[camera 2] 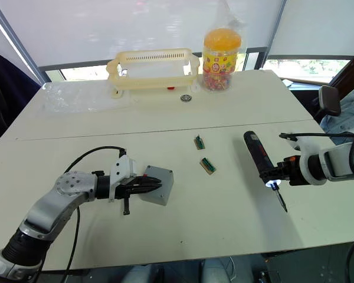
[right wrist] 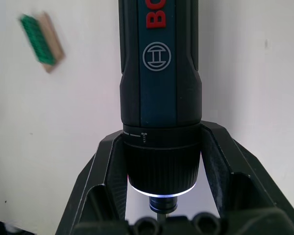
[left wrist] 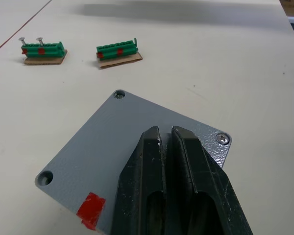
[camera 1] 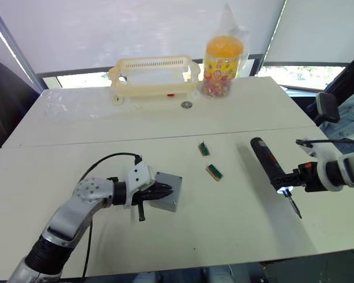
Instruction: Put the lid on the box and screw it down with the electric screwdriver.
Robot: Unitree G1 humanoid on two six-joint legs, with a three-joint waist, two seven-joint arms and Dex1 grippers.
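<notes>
The electric screwdriver [camera 1: 270,167], bit toward the robot, is clamped in the right pincer [camera 1: 290,178]; left pincer [camera 1: 163,191] closed atop the lid [camera 1: 169,193].

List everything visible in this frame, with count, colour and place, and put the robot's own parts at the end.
lid: one, grey with a red mark, on the box at near left of the table, one screw in a corner.
electric screwdriver: one, black, tip light on, at right.
green terminal blocks: two, on brown card, table centre.
basket: one, cream, far side.
jar: one, orange lid, beside the basket.
table: white.
left gripper: black, shut, resting on the lid.
right gripper: black, shut on the screwdriver.
</notes>
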